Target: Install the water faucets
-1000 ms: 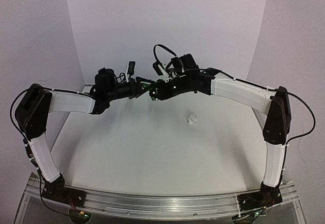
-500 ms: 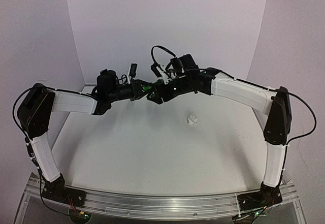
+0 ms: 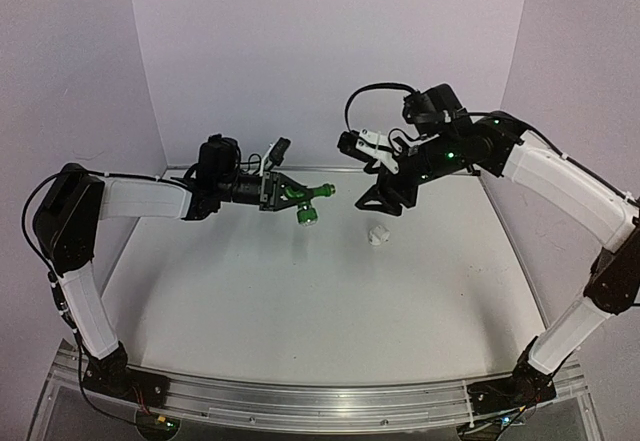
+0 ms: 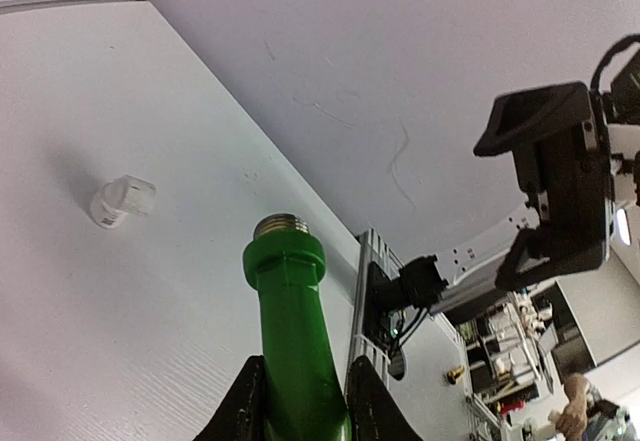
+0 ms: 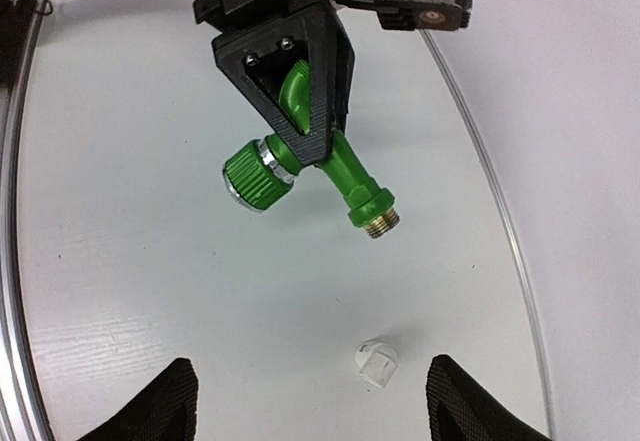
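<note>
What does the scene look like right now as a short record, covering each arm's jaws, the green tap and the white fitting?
left jaws: shut on the green tap, holding it clear of the table
green tap: threaded metal end free, facing the right arm; ribbed knob out to one side
right jaws: open, empty, raised above the white fitting
white fitting: loose on the table, apart from the tap
tap and fitting joined: not yet

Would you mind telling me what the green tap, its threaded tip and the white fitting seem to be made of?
Tap: probably moulded plastic, a uniform bright green with a soft sheen.
Threaded tip: looks like metal, dull brassy-grey with fine threads.
Fitting: likely plastic, plain matte white, though it is too small to be sure.
</note>
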You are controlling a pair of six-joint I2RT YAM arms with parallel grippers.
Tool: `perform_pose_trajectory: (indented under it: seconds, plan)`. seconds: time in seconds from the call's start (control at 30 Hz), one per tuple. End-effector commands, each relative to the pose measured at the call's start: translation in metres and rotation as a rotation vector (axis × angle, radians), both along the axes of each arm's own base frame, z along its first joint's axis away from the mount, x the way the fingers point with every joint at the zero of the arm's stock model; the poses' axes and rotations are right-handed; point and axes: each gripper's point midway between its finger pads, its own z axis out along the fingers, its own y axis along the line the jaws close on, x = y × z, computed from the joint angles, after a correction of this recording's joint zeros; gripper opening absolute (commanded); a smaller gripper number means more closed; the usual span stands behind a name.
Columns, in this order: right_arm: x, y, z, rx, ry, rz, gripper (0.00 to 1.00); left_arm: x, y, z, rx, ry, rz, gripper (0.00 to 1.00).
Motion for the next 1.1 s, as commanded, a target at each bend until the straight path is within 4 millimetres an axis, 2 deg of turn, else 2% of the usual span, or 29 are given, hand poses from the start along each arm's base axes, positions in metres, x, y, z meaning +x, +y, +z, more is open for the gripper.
perform_pose_trajectory:
  seconds: [0.0,0.17,0.33,0.57,0.8,1.07]
  plan:
    - [-0.014,-0.016,-0.013,-0.171,-0.083,0.162,0.75,-0.043,-0.015,0.051,-0.066,-0.128,-0.22,0.0]
    - [-0.01,-0.009,-0.013,-0.2,-0.116,0.197,0.75,-0.054,-0.023,0.051,-0.079,-0.09,-0.28,0.0]
    - [0.001,0.008,-0.017,-0.2,-0.142,0.171,0.7,-0.06,-0.026,0.051,-0.088,-0.072,-0.319,0.0]
    - [0.008,0.019,-0.018,-0.193,-0.167,0.156,0.61,-0.059,-0.028,0.048,-0.082,-0.045,-0.332,0.0]
    - [0.018,0.025,-0.026,-0.214,-0.196,0.128,0.6,-0.06,-0.031,0.047,-0.083,-0.03,-0.348,0.0]
    - [0.015,0.033,-0.034,-0.234,-0.203,0.151,0.53,-0.06,-0.033,0.045,-0.08,-0.014,-0.359,0.05]
